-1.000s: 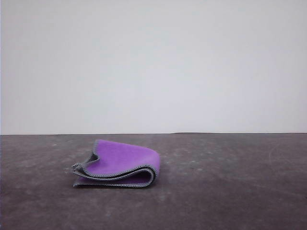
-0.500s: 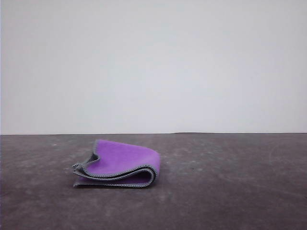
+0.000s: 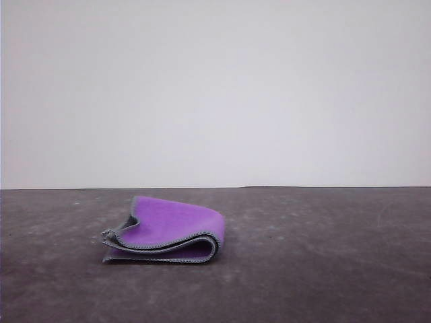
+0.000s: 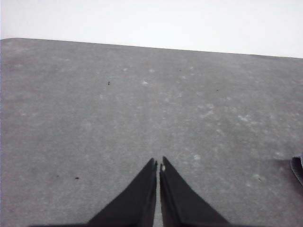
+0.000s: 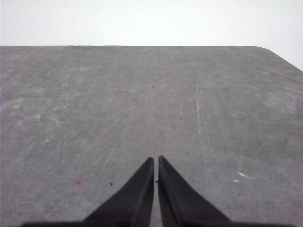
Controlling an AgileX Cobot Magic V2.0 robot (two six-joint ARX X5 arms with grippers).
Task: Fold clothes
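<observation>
A: Front view first. Where's the cloth?

B: The cloth [image 3: 167, 230] lies folded on the table [image 3: 323, 256], left of centre, purple face up, grey stitched edging along the layered near edge, fold on its right. Plain white wall [image 3: 215, 94] behind.

A: Left wrist?

B: The left gripper [image 4: 158, 164] is clenched, tips nearly meeting, nothing between them, above bare table. A dark sliver at that picture's edge [image 4: 297, 169] could be the cloth; can't tell.

A: Right wrist?

B: The right gripper [image 5: 155, 160] is also closed on nothing, only a thin slit between the fingers, over scratched grey table.
</observation>
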